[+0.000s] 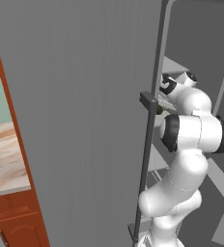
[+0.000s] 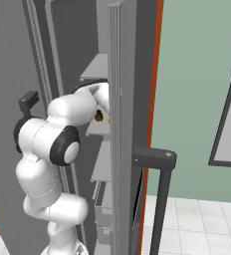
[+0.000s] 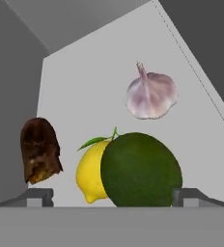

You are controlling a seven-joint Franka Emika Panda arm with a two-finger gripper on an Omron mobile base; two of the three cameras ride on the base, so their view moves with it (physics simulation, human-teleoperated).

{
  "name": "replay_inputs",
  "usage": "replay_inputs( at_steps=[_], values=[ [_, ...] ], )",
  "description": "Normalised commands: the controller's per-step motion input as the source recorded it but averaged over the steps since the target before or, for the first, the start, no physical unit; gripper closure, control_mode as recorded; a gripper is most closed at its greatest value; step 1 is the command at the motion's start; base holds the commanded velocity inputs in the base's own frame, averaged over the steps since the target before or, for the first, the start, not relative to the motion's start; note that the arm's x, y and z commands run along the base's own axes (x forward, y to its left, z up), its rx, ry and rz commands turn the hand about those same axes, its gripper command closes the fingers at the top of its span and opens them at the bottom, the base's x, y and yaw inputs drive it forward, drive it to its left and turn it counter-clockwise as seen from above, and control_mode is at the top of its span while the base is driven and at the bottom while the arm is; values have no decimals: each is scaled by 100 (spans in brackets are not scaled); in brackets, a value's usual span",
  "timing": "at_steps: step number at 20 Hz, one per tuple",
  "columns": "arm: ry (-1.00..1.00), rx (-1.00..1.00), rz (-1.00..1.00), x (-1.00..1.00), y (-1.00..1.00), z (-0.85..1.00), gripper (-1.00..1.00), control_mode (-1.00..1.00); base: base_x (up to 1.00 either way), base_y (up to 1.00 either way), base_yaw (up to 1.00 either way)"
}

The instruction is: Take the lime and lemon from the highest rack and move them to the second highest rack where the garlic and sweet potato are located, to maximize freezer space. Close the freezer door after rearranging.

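1. Two fruits lie touching on the second highest rack [image 3: 114, 87]: the lime [image 3: 141, 170], a dark green ball close before the gripper [image 3: 112, 198], and the lemon [image 3: 91, 172] just behind it
2. You should expect the lime to be light, firm and round with smooth skin, so it can roll; take it across its widest middle
3. Your fingers stand wide apart, one on each side of the lime, and hold nothing
4. Beyond them, the garlic [image 3: 151, 94] rests further back and the sweet potato [image 3: 39, 150] beside the lemon
5. You can read no label or writing anywhere
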Motion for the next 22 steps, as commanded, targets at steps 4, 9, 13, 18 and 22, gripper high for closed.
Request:
replay_inputs(
  at_steps=[4,9,13,18,22],
  values=[
    [-9,0,0,-52,3,31,-100,-100,0,0,0],
    [-1,0,-3,-51,9,33,-100,-100,0,0,0],
    [0,0,-4,-50,16,31,-100,-100,0,0,0],
    [0,0,-5,-70,15,47,-100,-100,0,0,0],
    [0,-8,-8,-99,16,41,-100,-100,0,0,0]
  ],
)
